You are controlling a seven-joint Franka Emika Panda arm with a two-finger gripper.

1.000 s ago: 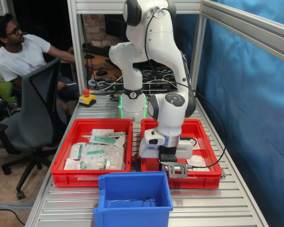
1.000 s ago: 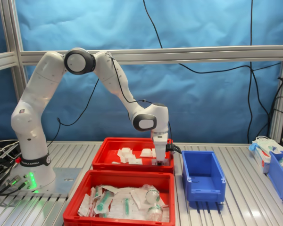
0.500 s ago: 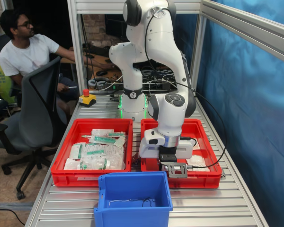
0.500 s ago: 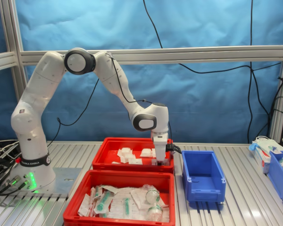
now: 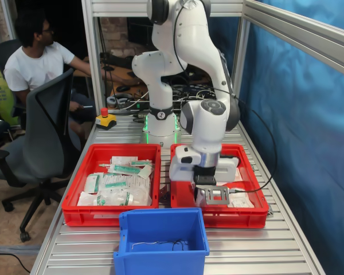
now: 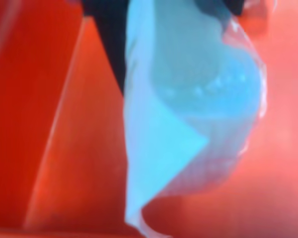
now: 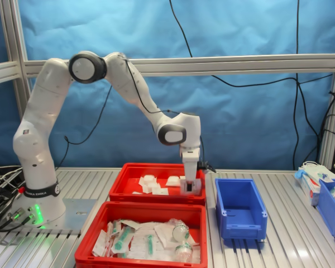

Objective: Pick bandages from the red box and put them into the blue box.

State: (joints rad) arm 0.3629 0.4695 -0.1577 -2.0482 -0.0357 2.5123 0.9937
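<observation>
Gripper pinching a bandage (blurred in the wrist view) just above the red box, centre of the second exterior view, blue box to its right.

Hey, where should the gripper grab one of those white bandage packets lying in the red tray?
Probably come straight down and pinch a bandage packet across its puffy middle: it lies flat in the red tray, whose walls block sideways approaches.
</observation>
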